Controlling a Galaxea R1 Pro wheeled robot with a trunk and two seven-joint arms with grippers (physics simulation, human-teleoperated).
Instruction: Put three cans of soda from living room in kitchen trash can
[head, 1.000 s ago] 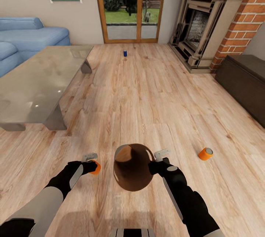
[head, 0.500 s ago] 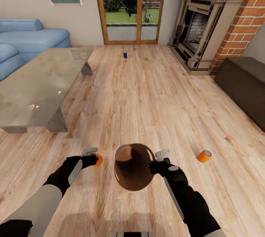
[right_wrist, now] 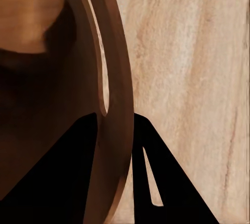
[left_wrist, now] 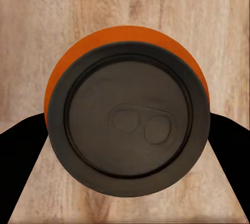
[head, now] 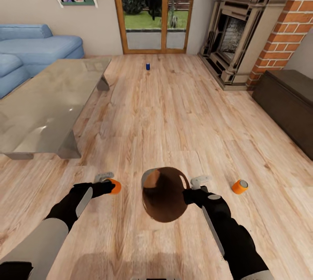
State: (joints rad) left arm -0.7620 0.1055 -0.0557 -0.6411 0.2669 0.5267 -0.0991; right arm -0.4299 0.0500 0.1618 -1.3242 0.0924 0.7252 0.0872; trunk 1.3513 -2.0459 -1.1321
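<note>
Here my left fingers point(head: 107, 183) pinch an orange can point(head: 114, 186) beside the bin point(head: 164, 200), whose rim my right fingers point(head: 196, 187) clamp; I should centre the can over the opening before letting go, two cans remaining on the floor point(head: 174, 110).

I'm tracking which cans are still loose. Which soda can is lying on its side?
None; the orange can on the floor right of the trash can stands upright. The blue can stands upright near the glass doors; the other orange can is in the left gripper.
</note>
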